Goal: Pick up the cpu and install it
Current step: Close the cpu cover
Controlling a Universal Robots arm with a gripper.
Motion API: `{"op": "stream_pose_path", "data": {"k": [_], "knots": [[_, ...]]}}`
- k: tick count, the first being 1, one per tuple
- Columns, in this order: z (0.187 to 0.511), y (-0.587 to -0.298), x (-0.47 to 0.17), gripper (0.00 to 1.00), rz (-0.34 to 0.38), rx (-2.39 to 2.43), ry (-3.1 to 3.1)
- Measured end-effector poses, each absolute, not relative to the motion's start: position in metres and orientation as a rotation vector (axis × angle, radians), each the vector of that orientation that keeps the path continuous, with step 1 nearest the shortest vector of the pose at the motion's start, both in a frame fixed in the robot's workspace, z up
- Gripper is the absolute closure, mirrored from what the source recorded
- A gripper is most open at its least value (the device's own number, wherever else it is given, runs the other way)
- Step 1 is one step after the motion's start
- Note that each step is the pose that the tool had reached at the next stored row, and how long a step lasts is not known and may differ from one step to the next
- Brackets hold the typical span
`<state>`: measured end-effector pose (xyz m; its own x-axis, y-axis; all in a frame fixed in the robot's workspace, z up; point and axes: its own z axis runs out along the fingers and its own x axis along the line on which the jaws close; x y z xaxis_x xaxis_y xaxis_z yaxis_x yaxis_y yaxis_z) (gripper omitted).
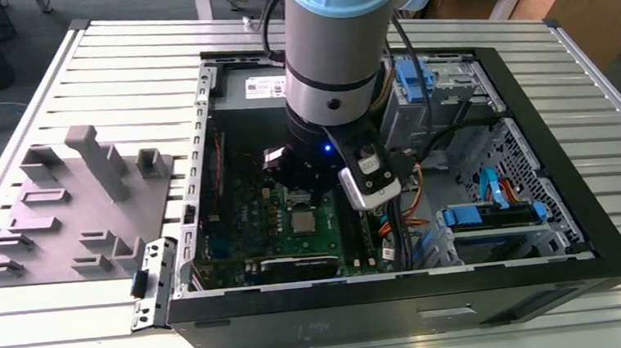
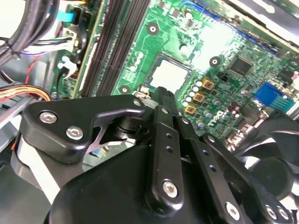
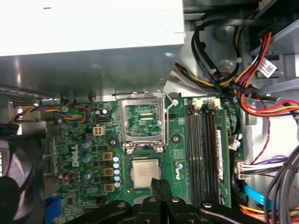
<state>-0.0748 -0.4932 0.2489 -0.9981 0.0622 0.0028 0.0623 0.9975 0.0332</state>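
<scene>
The cpu [image 3: 145, 173] lies flat in its socket on the green motherboard [image 3: 84, 140] inside the open computer case [image 1: 575, 205], which rests on the slatted tabletop [image 1: 117, 64] toward its near edge; the socket's silver load frame [image 3: 142, 122] stands hinged open just beyond the chip, its dark centre showing the board underneath. In the exterior view the chip [image 1: 305, 221] shows as a pale square near the middle of the board, almost directly under the arm's wrist. The gripper [image 3: 158, 183] hangs over it with its two black fingers [image 3: 163, 191] pressed together into a single narrow tip — nothing is pinched between them. In the first wrist view that tip overlaps the chip's nearer edge; in the second wrist view the tip [image 2: 163, 91] sits just short of the bright square of the cpu [image 2: 169, 74], so the chip lies a little ahead of and below the fingers, and I cannot tell whether they touch it. The chip is square, with no long axis to align to. The grey moulded tray [image 1: 72, 207] sits on the tabletop well apart, beside the case — by the look of it, the cpu is already seated and the frame not yet closed.
</scene>
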Motion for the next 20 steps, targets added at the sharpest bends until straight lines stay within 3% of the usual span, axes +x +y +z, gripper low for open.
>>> {"op": "stream_pose_path", "data": {"k": [20], "knots": [[0.247, -0.493, -0.058, 0.89, -0.052, -0.065, -3.138]]}}
